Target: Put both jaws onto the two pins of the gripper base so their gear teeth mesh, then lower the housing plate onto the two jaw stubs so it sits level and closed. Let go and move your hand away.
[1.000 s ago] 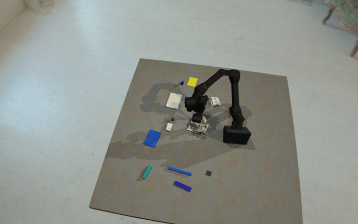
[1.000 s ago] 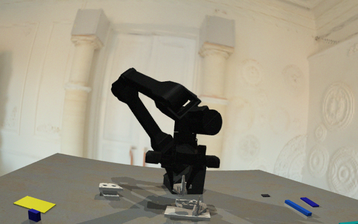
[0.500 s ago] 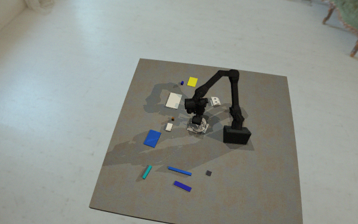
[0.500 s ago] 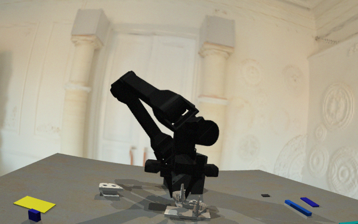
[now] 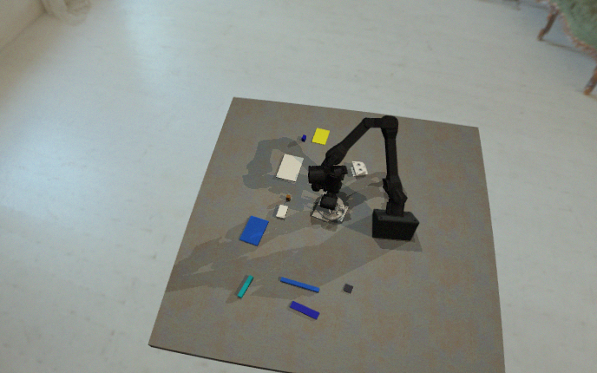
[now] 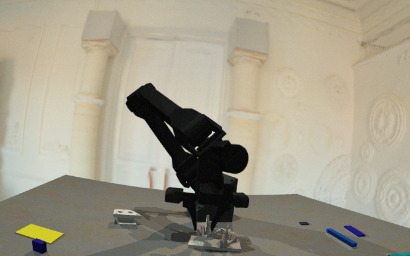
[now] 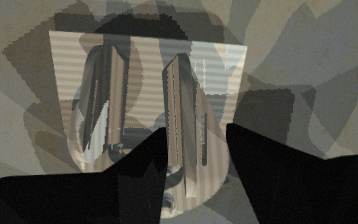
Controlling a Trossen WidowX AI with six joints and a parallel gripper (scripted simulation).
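Observation:
The gripper base [image 5: 317,213] [image 6: 211,247] [image 7: 220,57] lies flat in front of the arm. One jaw [image 6: 227,238] [image 7: 117,95] stands on it. My gripper [image 6: 204,230] [image 7: 196,132] points down, low over the base, shut on the other jaw [image 6: 207,224] [image 7: 186,112]. The two jaws stand side by side with a gap between their upright fingers. Whether the held jaw sits on its pin, and whether the gear teeth mesh, is hidden. The housing plate [image 5: 359,169] [image 6: 120,214] lies apart, beyond the base, with two holes showing.
Also on the table [image 5: 418,307] are a yellow plate [image 5: 320,136] [image 6: 39,233], a dark blue block [image 5: 304,138] [image 6: 39,246], a white plate [image 5: 289,167], a small white block [image 5: 282,211], a small brown cube [image 5: 288,198], a blue plate [image 5: 253,230], coloured bars [image 5: 299,284] and a dark square [image 5: 348,288].

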